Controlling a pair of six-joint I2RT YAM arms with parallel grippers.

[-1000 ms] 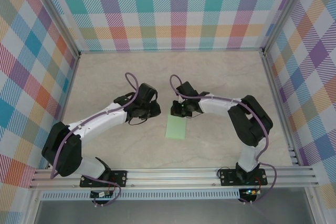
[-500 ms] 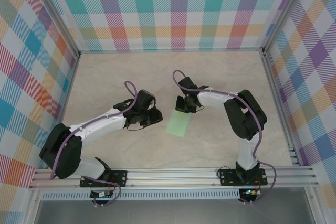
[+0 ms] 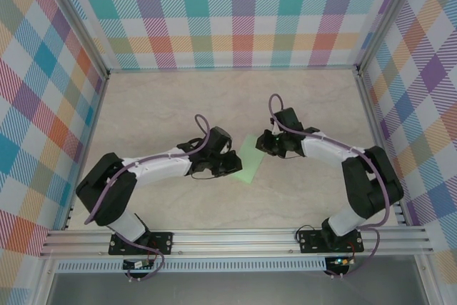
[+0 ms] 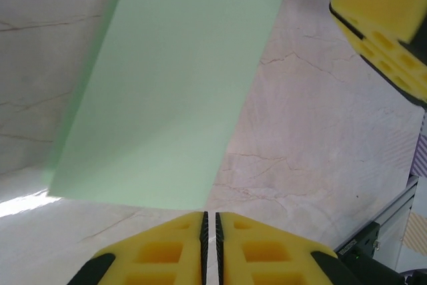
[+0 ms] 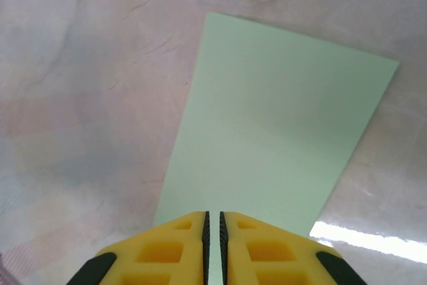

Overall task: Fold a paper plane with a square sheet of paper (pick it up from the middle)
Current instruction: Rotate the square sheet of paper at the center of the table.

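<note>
Sheet of paper shifted right, between left gripper and right gripper; wrist close-ups: both almost closed at its edges.

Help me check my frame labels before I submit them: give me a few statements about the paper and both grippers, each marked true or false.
1. The green paper is a long rectangle with four corners. True.
2. It is already a pointed dart. False: no sharp tip shows.
3. The left gripper has its jaws wide apart. False: they are almost together, at a corner of the paper.
4. The right gripper has its jaws almost together at the paper's edge. True.
5. Both grippers are at the same end of the paper. False: they are at opposite ends of it.
</note>
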